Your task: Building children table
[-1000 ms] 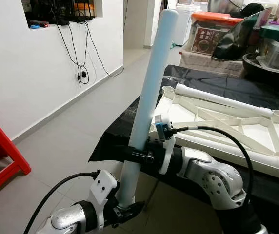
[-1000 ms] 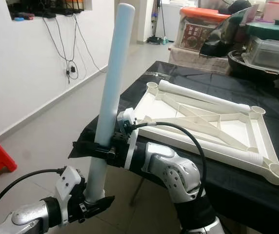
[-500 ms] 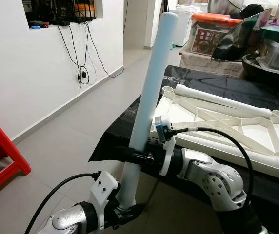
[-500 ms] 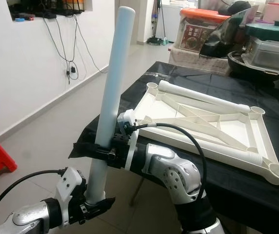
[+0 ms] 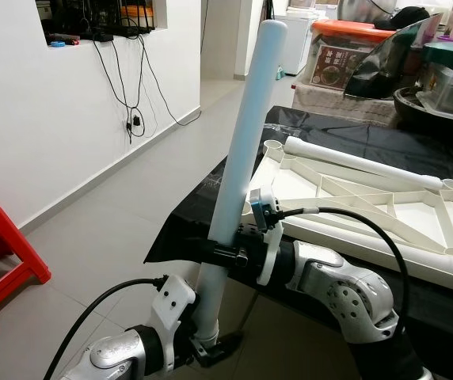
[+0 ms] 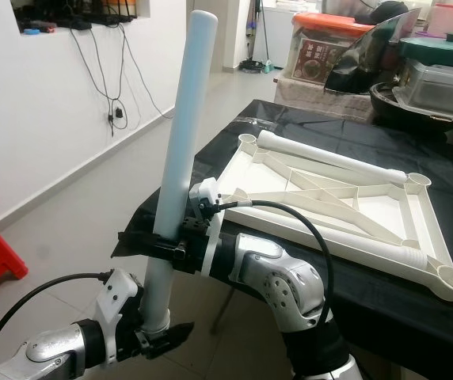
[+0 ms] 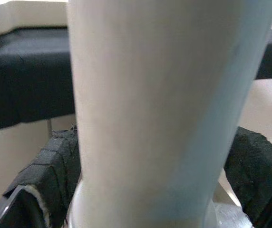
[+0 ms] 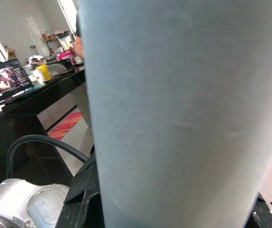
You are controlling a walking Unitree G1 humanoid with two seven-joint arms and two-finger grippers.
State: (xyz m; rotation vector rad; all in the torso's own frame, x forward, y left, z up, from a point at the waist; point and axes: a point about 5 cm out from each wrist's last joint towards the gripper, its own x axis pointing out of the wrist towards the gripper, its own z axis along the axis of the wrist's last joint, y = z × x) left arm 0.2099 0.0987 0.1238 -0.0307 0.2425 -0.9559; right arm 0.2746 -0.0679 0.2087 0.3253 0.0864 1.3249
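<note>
— Where is the table leg now?

— The pale table leg (image 5: 242, 142) stands nearly upright in front of me, leaning a little toward the black-covered table (image 6: 306, 134). It is off that table's near corner, over the floor (image 5: 116, 222). My right gripper (image 5: 225, 255) is clamped round it partway up, and my left gripper (image 5: 211, 348) is closed on its bottom end.

— Are both sets of fingers really gripping it?

— Yes. In the left wrist view the leg (image 7: 164, 114) sits tight between my padded fingers (image 7: 50, 175), one on each side. In the right wrist view the leg (image 8: 183, 114) covers nearly everything, with my black fingers (image 8: 86, 187) pressed against its side.

— What has changed since a second ago?

— Little. The leg keeps the same tilt and place beside the table's corner. My left wrist has shifted slightly but sits at about the same height. My right gripper has stayed where it was.

— And the rest of the piece?

— The white table top (image 6: 345, 206) lies upside down on the black table, ribs up, with round sockets at its corners. One leg (image 6: 329, 162) lies along its far edge. Bins and tubs (image 5: 345, 51) stand at the table's far side; a red stool (image 5: 1, 253) is well away from it, by the wall.
</note>
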